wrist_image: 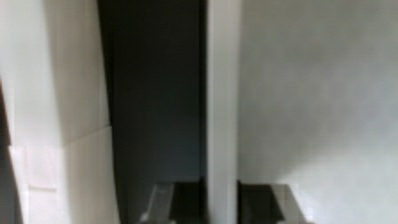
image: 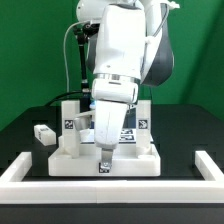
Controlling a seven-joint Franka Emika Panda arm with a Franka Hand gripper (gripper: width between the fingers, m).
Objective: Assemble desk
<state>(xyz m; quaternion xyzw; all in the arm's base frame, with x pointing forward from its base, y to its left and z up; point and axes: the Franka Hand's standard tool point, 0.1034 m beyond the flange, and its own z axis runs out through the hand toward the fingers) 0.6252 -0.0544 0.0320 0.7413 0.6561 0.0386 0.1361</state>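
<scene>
Desk point(image: 100, 152): white plastic kit, partly assembled, centre to lower centre of the exterior frame, on the black counter point(image: 20, 125).
- Panel point(image: 75, 160): wide, flat, lying level.
- Two legs, upright at the front corners of the panel, each with a black-and-white tag: left leg point(image: 70, 126), right leg point(image: 143, 124).
- Loose leg point(image: 42, 133): lying on the counter at middle left, apart from the panel.

Hand point(image: 104, 162): lowered at the panel's front edge, fingers closed. A small tag on the panel's front face sits just beneath it. Whether the hand grips the panel cannot be told.

Wrist view: blurred white surfaces either side of a dark gap; the parts cannot be identified.

Border wall point(image: 110, 186): low, white, along the bottom and both sides of the frame.
</scene>
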